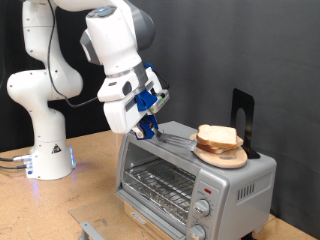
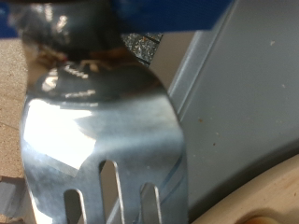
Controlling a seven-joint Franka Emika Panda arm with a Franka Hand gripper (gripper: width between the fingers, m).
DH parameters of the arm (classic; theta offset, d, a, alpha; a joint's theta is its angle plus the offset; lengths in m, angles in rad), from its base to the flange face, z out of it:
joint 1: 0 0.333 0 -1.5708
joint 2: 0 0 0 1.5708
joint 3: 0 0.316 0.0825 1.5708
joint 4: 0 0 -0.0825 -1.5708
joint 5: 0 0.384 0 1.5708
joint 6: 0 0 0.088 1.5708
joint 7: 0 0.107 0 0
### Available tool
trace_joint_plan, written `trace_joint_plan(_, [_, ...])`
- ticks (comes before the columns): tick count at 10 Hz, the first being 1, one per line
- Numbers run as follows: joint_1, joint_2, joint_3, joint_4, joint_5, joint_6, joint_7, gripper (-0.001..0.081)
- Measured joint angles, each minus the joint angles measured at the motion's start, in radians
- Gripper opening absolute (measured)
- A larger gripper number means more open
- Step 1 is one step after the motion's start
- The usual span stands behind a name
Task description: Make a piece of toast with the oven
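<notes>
Big silver oven (image 1: 195,175) in the lower right of the frame on the brown table (image 1: 60,205), with no bread on the rack inside that can be seen. Bread slices (image 1: 218,138) piled on a round wooden plate (image 1: 222,156) on the oven's roof, not put in yet. Hand (image 1: 150,122) at the middle of the frame, closed around a shiny spatula (image 2: 103,140) reaching across the roof toward the bread.
</notes>
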Motion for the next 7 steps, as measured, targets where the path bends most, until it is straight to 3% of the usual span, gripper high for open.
trace_joint_plan(7, [0.000, -0.003, 0.000, 0.011, 0.022, 0.002, -0.018, 0.0448])
